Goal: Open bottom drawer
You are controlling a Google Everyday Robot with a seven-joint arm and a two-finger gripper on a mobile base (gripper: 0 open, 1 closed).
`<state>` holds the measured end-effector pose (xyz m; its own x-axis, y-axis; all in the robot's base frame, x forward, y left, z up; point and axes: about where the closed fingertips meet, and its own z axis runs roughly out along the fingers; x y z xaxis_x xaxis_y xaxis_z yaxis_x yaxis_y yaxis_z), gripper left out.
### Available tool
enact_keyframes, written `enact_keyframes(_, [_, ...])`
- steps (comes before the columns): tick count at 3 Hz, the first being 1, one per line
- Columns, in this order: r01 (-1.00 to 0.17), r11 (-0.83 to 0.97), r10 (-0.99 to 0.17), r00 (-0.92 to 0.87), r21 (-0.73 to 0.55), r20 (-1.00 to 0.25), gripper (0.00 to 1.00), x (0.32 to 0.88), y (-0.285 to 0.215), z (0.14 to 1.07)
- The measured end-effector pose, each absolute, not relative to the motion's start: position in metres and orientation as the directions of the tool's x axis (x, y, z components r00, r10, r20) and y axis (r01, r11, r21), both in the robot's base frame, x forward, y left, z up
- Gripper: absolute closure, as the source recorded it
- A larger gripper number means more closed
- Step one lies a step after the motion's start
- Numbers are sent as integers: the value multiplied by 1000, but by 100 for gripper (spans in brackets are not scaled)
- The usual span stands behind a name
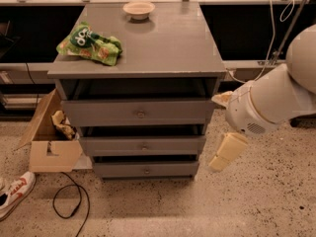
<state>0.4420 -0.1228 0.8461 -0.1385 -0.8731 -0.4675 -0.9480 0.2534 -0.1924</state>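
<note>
The bottom drawer (146, 169) is the lowest, narrowest grey front of the grey cabinet (138, 43), with a small round knob (146, 171). It sits nearly flush, a dark gap above it. The mid-sized drawer (143, 145) and the tallest drawer (139, 113) are above it. My gripper (224, 153), cream-coloured, hangs below the white arm (269, 100), just right of the cabinet's lower right corner, level with the two lower drawers and apart from them.
A green snack bag (90, 44) and a small bowl (138, 9) lie on the cabinet top. An open cardboard box (49, 142) stands at the cabinet's left. A black cable (69, 201) and a shoe (15, 194) lie on the speckled floor.
</note>
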Motion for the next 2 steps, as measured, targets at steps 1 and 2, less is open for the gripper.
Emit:
enact_keyframes(1, [-950, 249, -877, -138, -189, -461, 0, 440, -124, 847])
enact_keyframes(2, [-952, 258, -878, -159, -167, -451, 0, 449, -114, 813])
